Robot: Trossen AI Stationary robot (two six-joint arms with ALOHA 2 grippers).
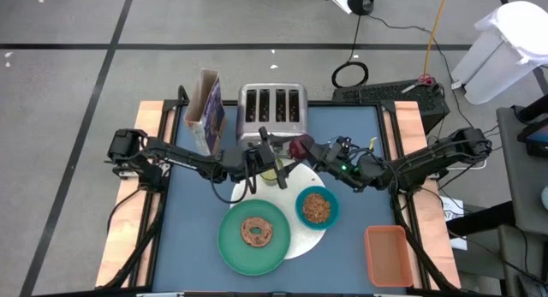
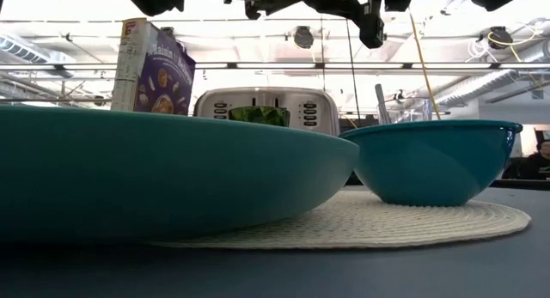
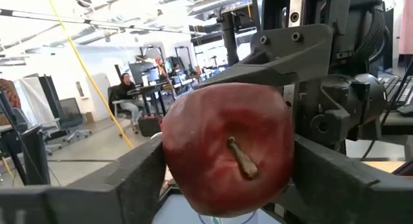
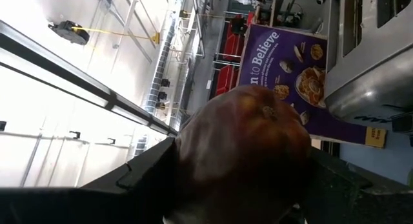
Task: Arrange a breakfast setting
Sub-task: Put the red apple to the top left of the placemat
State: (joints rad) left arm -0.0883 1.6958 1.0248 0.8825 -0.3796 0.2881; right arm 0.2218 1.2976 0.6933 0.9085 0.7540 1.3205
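Note:
A dark red apple (image 1: 301, 148) hangs in the air between my two grippers, above the far edge of the large white round disc (image 1: 301, 239). My left gripper (image 1: 282, 153) comes from the left and my right gripper (image 1: 313, 153) from the right; both are shut on the apple. A green plate (image 1: 231, 246) with a brown ring pastry (image 1: 256, 232) and a teal bowl (image 1: 317, 206) of cereal rest on the disc. A small yellow-green cup (image 1: 271, 173) stands under the left gripper. I cannot make out the glass and the spoon. My left gripper pinches the apple between its two fingers on two opposite sides (image 3: 175, 153); the stem end (image 3: 242, 158) faces its wrist. The fingers lie about level, from the table's left. The apple is clear of the table. My right gripper pinches the same apple between its two fingers on opposite sides (image 4: 193, 162); the blossom end (image 4: 268, 112) faces its wrist. The fingers come about level from the table's right. The apple is lifted clear.
A silver four-slot toaster (image 1: 272, 109) and a purple cereal box (image 1: 205, 109) stand at the table's far edge, just behind the grippers. An orange tray (image 1: 387, 254) lies at the near right corner. People sit in the room beyond the table.

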